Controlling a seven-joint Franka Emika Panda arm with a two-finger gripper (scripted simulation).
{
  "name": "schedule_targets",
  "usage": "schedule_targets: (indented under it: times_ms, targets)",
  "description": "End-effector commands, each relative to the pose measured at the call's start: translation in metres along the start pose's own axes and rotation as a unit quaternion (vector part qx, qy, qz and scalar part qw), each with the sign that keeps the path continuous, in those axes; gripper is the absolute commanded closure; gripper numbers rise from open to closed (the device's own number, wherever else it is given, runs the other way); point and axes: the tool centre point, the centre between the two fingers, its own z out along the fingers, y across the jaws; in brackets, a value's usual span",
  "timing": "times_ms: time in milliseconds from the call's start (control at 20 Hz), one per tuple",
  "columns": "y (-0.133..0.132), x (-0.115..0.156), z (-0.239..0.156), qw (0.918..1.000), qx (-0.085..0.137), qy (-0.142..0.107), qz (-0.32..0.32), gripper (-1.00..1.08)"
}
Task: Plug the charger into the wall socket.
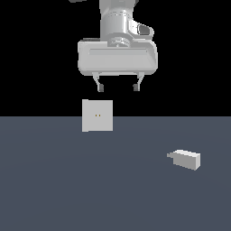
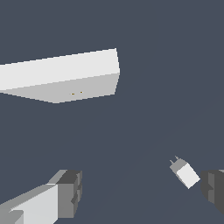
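Note:
The charger (image 1: 185,159) is a small light-grey block with a short stub on its left end; it lies on the dark grey floor at the exterior view's right. It also shows in the wrist view (image 2: 185,173), close to one fingertip. The wall socket (image 1: 97,115) is an upright pale square plate with two tiny orange holes, standing left of centre; the wrist view shows it from above (image 2: 70,76). My gripper (image 1: 118,87) hangs open and empty high above the floor, above and slightly right of the socket, well apart from the charger.
The dark grey floor (image 1: 67,180) spreads across the lower half of the exterior view, with black background behind it. Nothing else stands on it besides the charger and the socket.

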Motion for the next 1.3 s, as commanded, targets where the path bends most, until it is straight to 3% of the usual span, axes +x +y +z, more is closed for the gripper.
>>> schedule_targets:
  times_ms: [0,550,1250]
  targets:
    - [0.0,0.0,0.0,1.0,0.0,0.0,0.0,-0.92]
    - [0.008,-0.011,0.007,0.9996,0.005,0.013,-0.025,-0.92]
    - [0.04,-0.042,0.032,0.9922,0.022,0.057,-0.109,-0.92]
